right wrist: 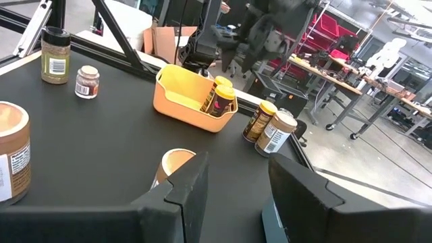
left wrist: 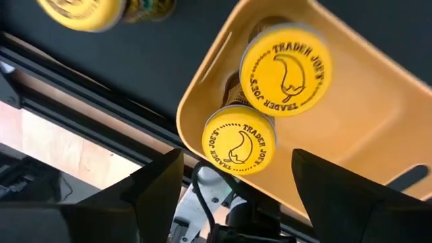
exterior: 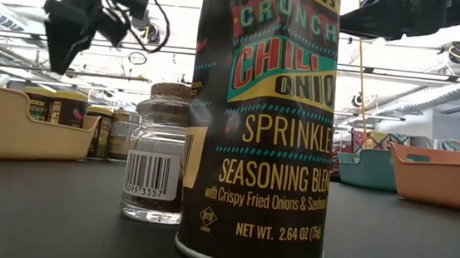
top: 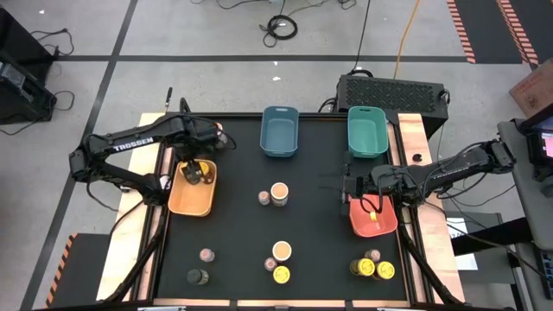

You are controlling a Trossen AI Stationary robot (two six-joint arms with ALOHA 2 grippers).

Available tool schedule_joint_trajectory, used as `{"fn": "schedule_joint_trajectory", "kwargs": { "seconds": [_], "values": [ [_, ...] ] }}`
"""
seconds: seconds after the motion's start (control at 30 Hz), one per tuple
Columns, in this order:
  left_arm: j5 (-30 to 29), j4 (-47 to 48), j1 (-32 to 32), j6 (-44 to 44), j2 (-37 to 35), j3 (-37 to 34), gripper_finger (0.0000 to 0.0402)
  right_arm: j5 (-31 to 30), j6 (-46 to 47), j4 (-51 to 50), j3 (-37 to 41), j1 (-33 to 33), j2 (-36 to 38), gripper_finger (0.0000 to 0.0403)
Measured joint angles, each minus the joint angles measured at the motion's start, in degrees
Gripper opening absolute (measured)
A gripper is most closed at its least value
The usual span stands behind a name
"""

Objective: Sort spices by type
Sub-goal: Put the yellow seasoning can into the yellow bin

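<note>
Two yellow-lidded spice jars (left wrist: pixel 280 67) (left wrist: pixel 239 145) stand upright in the orange bin (top: pixel 186 203) at the table's left. My left gripper (left wrist: pixel 239 182) hangs open straight above them, pointing down, clear of their lids; it also shows in the high view (top: pixel 197 173). My right gripper (right wrist: pixel 236 189) hovers open and nearly level above the red bin (top: pixel 380 223) at the right, with nothing between its fingers. Other spice jars stand loose on the table: a peach-topped (top: pixel 279 193) and a tiny pinkish one (top: pixel 264 198) at the middle.
Blue bin (top: pixel 279 131) and teal bin (top: pixel 367 130) stand at the far edge. More jars stand near the front: peach (top: pixel 282 251), yellow (top: pixel 282 275), pinkish (top: pixel 206 255), dark olive (top: pixel 198 276) and a cluster (top: pixel 371 266). Two jars (right wrist: pixel 270 128) stand beside the orange bin.
</note>
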State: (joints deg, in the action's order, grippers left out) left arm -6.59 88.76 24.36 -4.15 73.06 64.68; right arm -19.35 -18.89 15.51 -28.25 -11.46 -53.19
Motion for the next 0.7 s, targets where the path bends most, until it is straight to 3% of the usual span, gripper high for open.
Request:
{"fn": "schedule_joint_trajectory", "kwargs": {
  "seconds": [0.3,0.47,0.7],
  "values": [
    [2.0,-1.7,-3.6,-4.5,-1.3,9.4,0.0277,2.1,1.5,0.6,0.0,-0.2,0.0,0.0150],
    [4.8,-12.9,-11.8,-7.3,-2.0,10.8,0.0277,3.0,1.5,0.7,0.0,-0.2,0.0,0.0150],
    [3.9,-28.9,-24.7,-8.2,-1.9,11.3,0.0277,3.0,1.7,1.0,0.0,-0.3,0.0,0.0150]
  ]
}}
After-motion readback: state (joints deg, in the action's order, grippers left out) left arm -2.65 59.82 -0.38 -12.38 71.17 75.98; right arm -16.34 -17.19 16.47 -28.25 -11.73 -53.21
